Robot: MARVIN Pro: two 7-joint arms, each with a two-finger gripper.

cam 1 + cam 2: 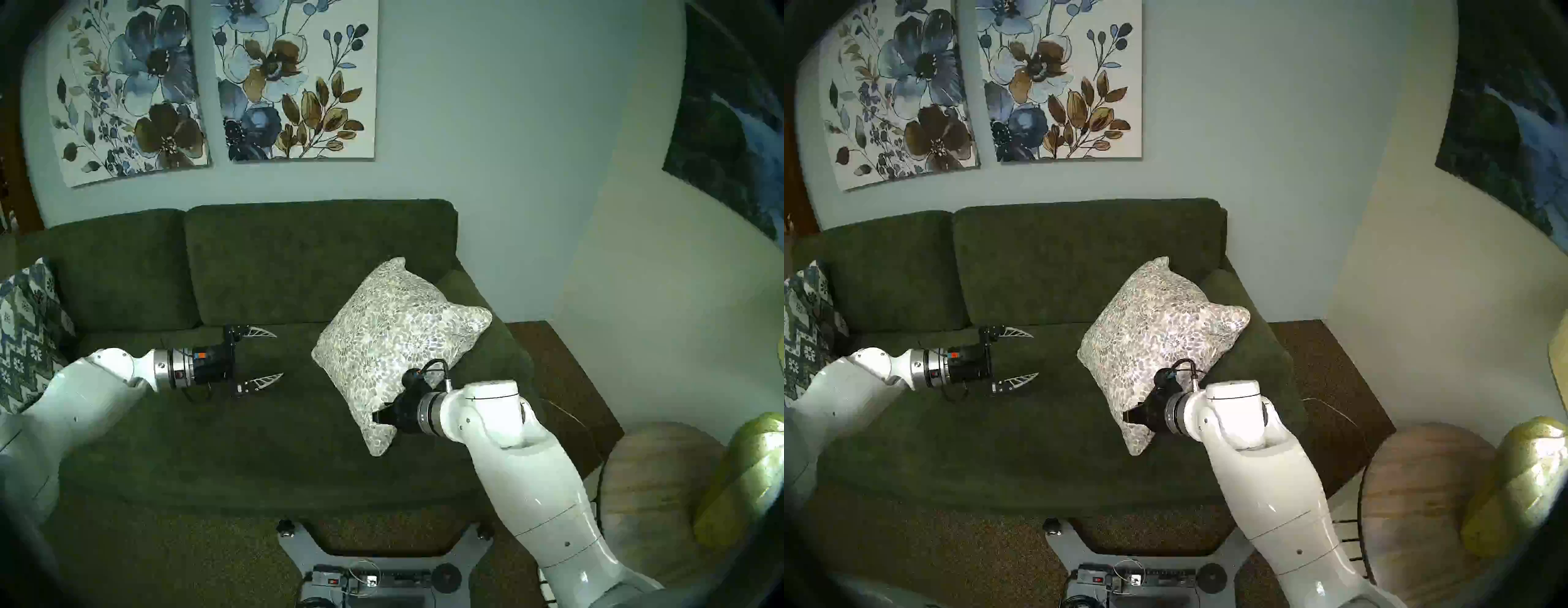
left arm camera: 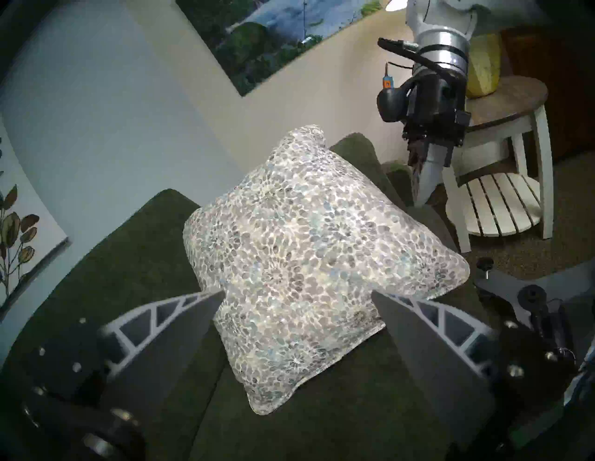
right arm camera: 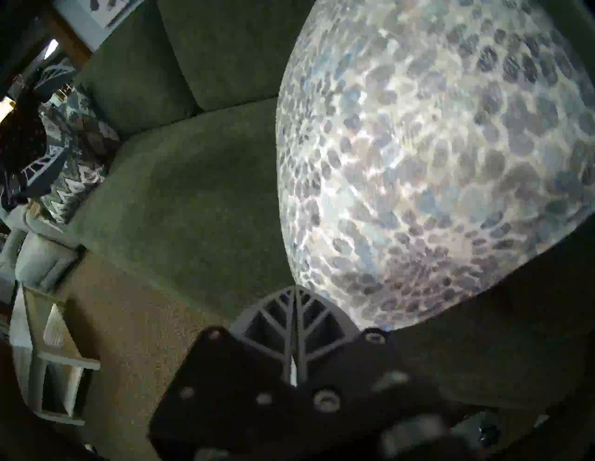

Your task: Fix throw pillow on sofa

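On the sofa's (image 1: 237, 429) right end, the pillow (image 1: 394, 335) stands tilted on a corner, leaning toward the padded arm. Your right pincer (image 3: 294, 325) is at its lower front edge, with its two fingers pressed together; it looks to be pinching that edge, but you can't see the cloth between them. Your left pincer (image 1: 259, 356) is spread wide and empty, well apart to the pillow's left and pointing at it.

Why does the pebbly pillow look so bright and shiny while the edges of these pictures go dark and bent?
Head views: light glares off the throw pillow, while the sofa stays dim; the fisheye bends the walls and blackens the rim. Left wrist view: the pillow is sharp, the near fingers blurred. Right wrist view: the pillow fills the upper right, slightly soft, with shiny patches.
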